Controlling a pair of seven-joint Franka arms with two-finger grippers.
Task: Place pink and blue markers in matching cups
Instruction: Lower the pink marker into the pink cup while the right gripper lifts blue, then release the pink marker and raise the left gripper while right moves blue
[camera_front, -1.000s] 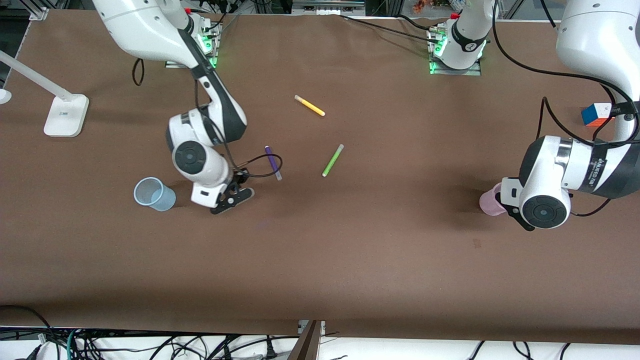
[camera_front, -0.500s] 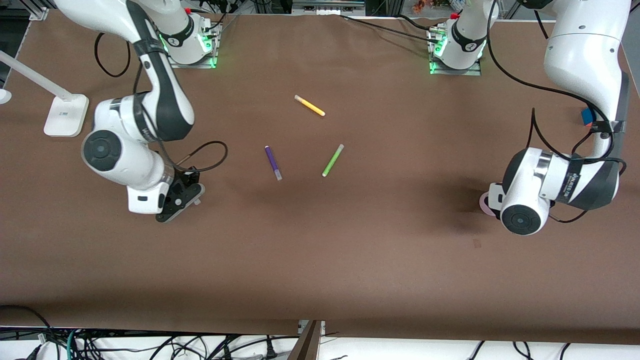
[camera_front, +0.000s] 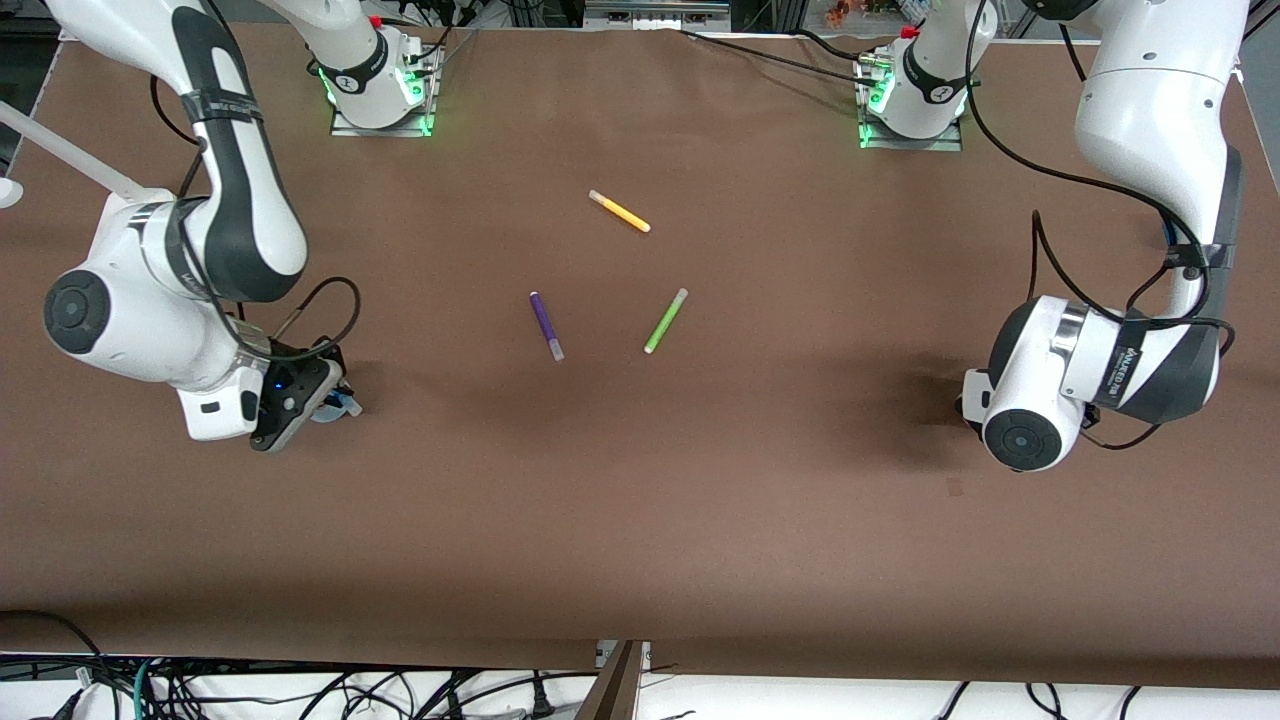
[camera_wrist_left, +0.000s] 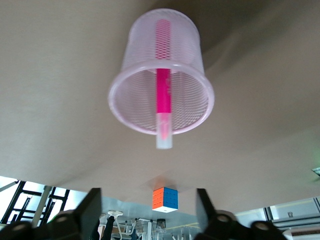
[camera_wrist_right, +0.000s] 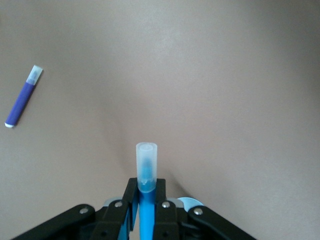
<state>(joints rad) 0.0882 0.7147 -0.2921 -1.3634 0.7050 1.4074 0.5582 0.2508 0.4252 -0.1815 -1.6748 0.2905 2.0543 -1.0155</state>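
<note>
Pink marker (camera_wrist_left: 163, 95) stands inside the pale pink cup (camera_wrist_left: 195, 75), its paler cap poking out past the rolled rim; the cup sits on the brown table (camera_front: 700, 480) toward the left arm's end, hidden under that arm's wrist in the front view. Over it hangs the left gripper (camera_wrist_left: 150, 212), its fingers (camera_wrist_left: 90, 210) spread wide and holding nothing. A colourful cube (camera_wrist_left: 165, 199) rests on the table near the cup. Toward the right arm's end, the right gripper (camera_wrist_right: 145, 197) pinches the blue marker (camera_wrist_right: 146, 170) sideways, translucent cap sticking out, over the pale blue cup (camera_front: 340, 405). Mid-table lie a purple pen (camera_front: 546, 325), a green pen (camera_front: 665, 320) and a yellow pen (camera_front: 619, 211), well apart from both cups.
</note>
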